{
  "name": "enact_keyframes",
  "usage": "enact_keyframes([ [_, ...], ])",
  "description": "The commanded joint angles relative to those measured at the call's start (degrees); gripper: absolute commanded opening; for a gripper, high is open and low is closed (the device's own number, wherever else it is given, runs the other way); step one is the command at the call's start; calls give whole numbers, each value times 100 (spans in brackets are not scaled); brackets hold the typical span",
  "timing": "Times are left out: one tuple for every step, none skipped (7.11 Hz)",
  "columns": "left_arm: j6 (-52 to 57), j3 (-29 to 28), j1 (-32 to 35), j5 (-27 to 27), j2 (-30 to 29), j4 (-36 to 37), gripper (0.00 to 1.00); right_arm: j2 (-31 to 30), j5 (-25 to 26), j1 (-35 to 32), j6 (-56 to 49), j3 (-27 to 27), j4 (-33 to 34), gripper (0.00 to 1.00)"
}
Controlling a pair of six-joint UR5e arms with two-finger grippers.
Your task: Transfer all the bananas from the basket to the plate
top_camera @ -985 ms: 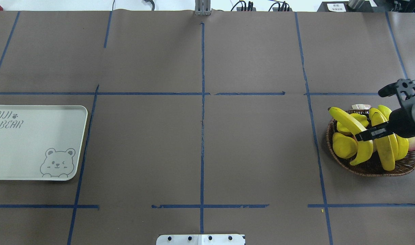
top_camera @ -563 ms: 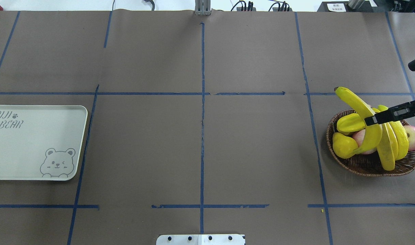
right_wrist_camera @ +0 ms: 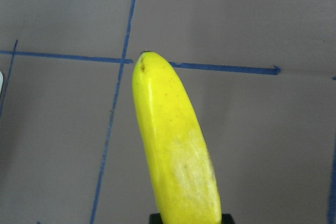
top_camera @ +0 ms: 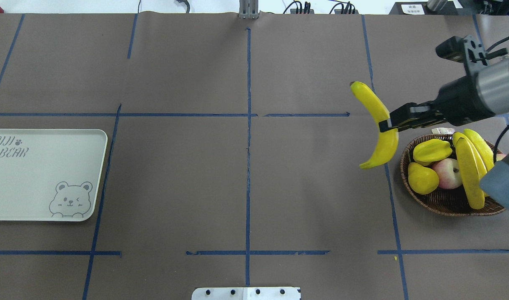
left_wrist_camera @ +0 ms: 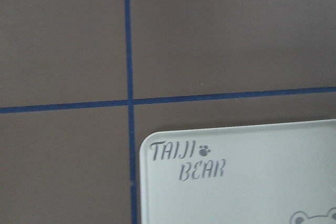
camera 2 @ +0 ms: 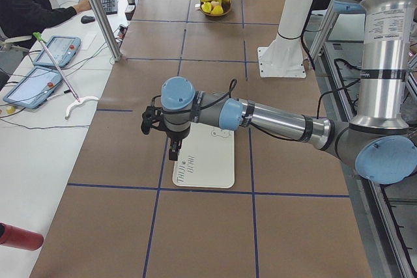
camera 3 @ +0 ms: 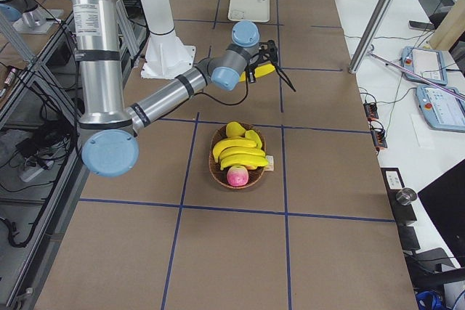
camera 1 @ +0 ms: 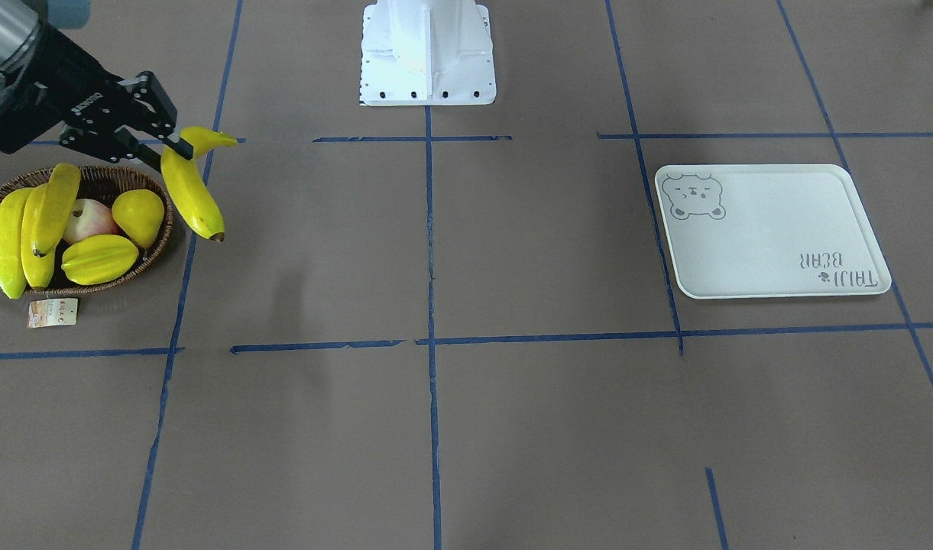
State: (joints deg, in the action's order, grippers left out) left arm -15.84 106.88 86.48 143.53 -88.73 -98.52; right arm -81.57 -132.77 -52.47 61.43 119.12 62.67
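banana (top_camera: 387, 143) is clamped by right gripper (top_camera: 383, 125), overhead's right side | left gripper (camera 2: 172, 151) is seen only side-on by plate (camera 2: 212, 161), grip can't be told

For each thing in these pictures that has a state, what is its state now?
held banana: in the air, outside the basket.
right gripper: shut on the held banana.
basket: holds three bananas and other fruit.
plate: no banana on it.
left gripper: above the plate; open or shut unclear.
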Motion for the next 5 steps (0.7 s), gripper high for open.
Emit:
enact_keyframes([
  [-2614,-70,-1004,149,-170,-2424,99,562,907,771,1279,41,8,0],
  [-4001,-80,-1532,-278,-545,-3210,99,720,1311,1095,1641,41,8,0],
  [-5555,-88,-2303,-943,-1184,-3557,99,826,1663,1394,1810,41,17,0],
  [-7206,-106,-3137,-1498,-1965,-3726,99,949,1962,1711,1985,32,17,0],
  [-8206,-106,-3502,-1904,-2469,-3736,99,1003,2148,1897,2048,41,17,0],
])
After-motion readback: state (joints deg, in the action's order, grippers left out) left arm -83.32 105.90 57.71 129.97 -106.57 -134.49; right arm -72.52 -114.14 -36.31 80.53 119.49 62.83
